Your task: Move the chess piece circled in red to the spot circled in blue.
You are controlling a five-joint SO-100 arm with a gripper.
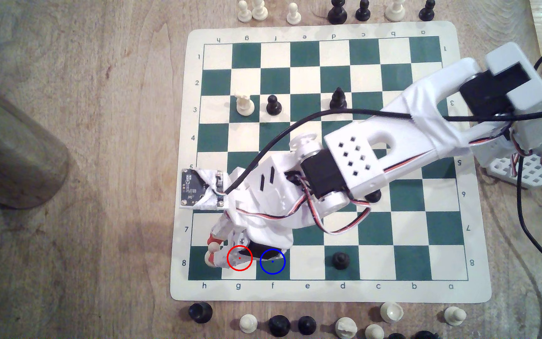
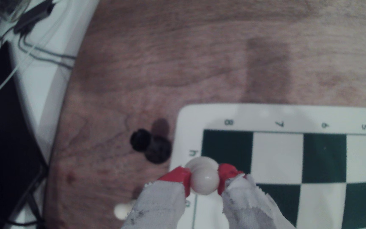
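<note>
Gripper [image 1: 212, 251]: I see the red tips pinching the cream pawn [image 1: 212, 247] at its neck, one tip each side, in the wrist view [image 2: 204, 178] too.
Pawn: cream, round knob head, flared base; sits over the h8 corner of the board in the exterior view, at the edge of the dark green square, just left of the red circle [image 1: 239, 258].
Pawn axis: in the wrist view [image 2: 204, 176] head is nearer the cam, base farther, toward the h label; long axis runs roughly along the cam's line of sight. Can't tell if the base touches the board or hangs just above.
Red circle: on cream g8; partly under the gripper body, no piece seen inside it.
Blue circle spot [image 1: 272, 261]: dark green f8, just right of the red circle in the exterior view; top edge partly covered by the gripper's black part.
Arm [image 1: 354, 156]: white, reaches in from the exterior view's right, diagonal across the board to the near-left corner.
Board [image 1: 328, 291]: green/cream mat on wooden desk [image 1: 100, 163].
Other pcs on board: cream rook [image 1: 244, 103], black pawn [image 1: 273, 105], black bishop [image 1: 338, 97] on row 3; black piece [image 1: 340, 260] on d8.
Off board: captured pcs lined along far and near edges.
Metal cylinder [image 1: 9, 153]: exterior view's left, well apart from the board.
</note>
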